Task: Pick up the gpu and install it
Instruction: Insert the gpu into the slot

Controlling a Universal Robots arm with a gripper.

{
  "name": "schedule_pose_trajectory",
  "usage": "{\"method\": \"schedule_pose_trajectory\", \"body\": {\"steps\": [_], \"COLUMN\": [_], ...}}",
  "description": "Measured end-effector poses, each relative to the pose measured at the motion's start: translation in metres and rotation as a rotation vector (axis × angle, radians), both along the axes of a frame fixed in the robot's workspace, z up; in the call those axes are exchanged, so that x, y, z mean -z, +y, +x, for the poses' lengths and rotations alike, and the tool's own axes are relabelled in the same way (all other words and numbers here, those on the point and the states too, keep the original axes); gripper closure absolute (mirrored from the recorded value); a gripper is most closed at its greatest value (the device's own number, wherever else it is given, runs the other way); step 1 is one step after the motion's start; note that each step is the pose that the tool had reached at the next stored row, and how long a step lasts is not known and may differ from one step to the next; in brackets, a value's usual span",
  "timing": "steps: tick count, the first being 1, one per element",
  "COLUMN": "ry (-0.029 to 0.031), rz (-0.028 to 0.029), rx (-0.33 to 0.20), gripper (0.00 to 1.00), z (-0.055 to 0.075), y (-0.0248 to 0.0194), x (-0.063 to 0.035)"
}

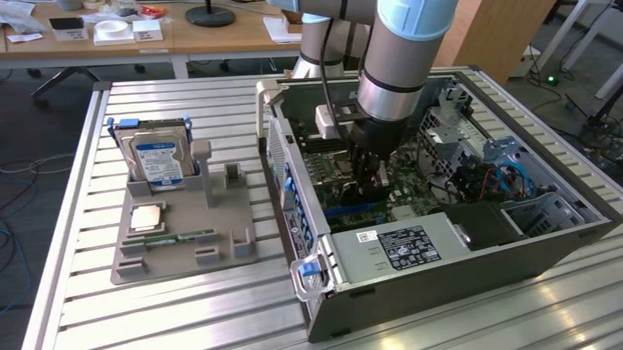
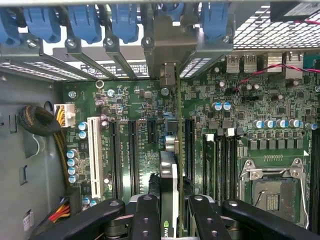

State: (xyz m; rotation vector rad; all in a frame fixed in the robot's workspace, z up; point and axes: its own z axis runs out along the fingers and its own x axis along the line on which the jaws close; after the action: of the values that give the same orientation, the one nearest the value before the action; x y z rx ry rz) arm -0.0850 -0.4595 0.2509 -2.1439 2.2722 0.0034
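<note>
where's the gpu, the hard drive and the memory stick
gpu (image 2: 169,182): wrist view, card's upper edge
hard drive (image 1: 157,162): exterior view, blue-white label
memory stick (image 1: 181,236): exterior view, middle of green strip

Arm (image 1: 395,69) vert.; gripper (image 2: 169,207) (pointing down) clamped

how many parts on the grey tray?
3 on the tray: hard drive upright at the far end, processor chip flat mid-tray, memory stick just in front of it. The graphics card is in the gripper, over the motherboard.
</note>
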Motion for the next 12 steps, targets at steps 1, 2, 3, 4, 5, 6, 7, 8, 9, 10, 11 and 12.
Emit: {"method": "schedule_pose_trajectory", "body": {"steps": [1,2,3,4,5,6,7,8,9,10,11,12], "ry": [-0.0001,-0.0001,0.0,0.0002,0.0002,0.0001,0.0001,-0.0002,-0.0003,-0.0001,0.0,0.0001], "rz": [0.0,0.0,-0.0001,-0.0002,-0.0002,-0.0001,0.0,0.0003,0.0004,0.0001,0.0,-0.0001], "rx": [0.002,0.004,0.005,0.006,0.006,0.006,0.006,0.007,0.007,0.007,0.007,0.007], "gripper": [0.73,0.73,0.73,0.73,0.73,0.73,0.73,0.73,0.73,0.73,0.73,0.73], "z": [0.0,0.0,0.0,0.0,0.0,-0.0001,-0.0001,-0.0002,-0.0002,-0.0004,-0.0004,-0.0004], "y": [-0.0001,-0.0001,-0.0002,-0.0002,-0.0002,-0.0002,-0.0002,-0.0002,-0.0002,-0.0002,-0.0002,-0.0002], "x": [0.0006,0.0012,0.0014,0.0014,0.0014,0.0015,0.0016,0.0021,0.0025,0.0027,0.0027,0.0027]}}
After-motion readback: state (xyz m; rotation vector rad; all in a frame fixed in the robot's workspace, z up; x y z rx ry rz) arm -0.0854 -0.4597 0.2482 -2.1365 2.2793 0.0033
